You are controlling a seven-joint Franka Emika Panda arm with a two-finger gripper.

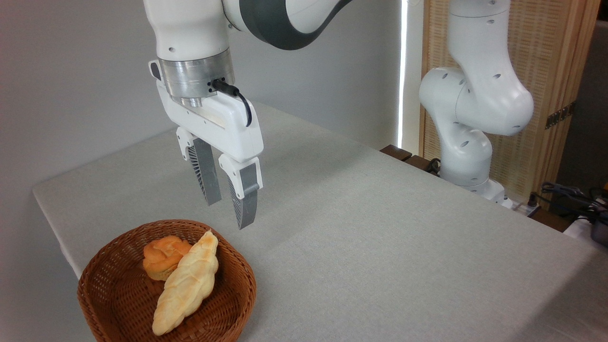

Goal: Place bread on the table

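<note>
One pale-golden braided bread (pixel 186 284) lies in the basket (pixel 102 285) below the empty, parted gripper (pixel 229 215).

Bare table (pixel 380 228) right of basket (pixel 95 289)

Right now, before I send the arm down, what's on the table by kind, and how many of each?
Braided loaf: 1, lying in the basket.
Round orange bun: 1, in the basket beside the loaf.
Wicker basket: 1, at the near left corner of the table.
Total: 3 things, 2 of them bread.
</note>
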